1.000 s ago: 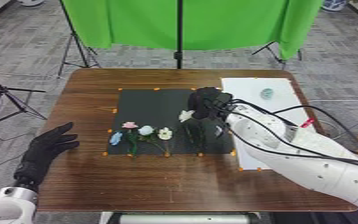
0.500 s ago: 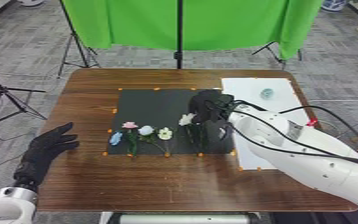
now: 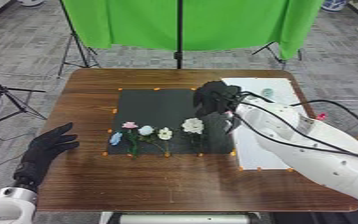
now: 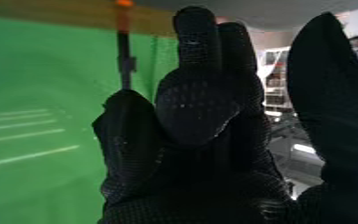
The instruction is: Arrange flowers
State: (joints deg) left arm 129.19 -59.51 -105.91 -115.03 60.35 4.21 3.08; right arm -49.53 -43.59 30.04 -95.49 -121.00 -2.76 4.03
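Our right hand (image 3: 214,98), loosely open and empty, is over the black mat's (image 3: 156,107) right side; nearer, the big white flower (image 3: 193,125) ends the row, probably spaced so petals show. Our relaxed left hand (image 3: 44,149) leaves room.

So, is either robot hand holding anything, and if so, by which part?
Nothing is held: left robot hand and right robot hand are both empty.

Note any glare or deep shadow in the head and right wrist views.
Right wrist view: pale streaks across the green backdrop, the palm of the right hand nearly black. Head view: fairly even light, the white sheet bright beside the dark mat.
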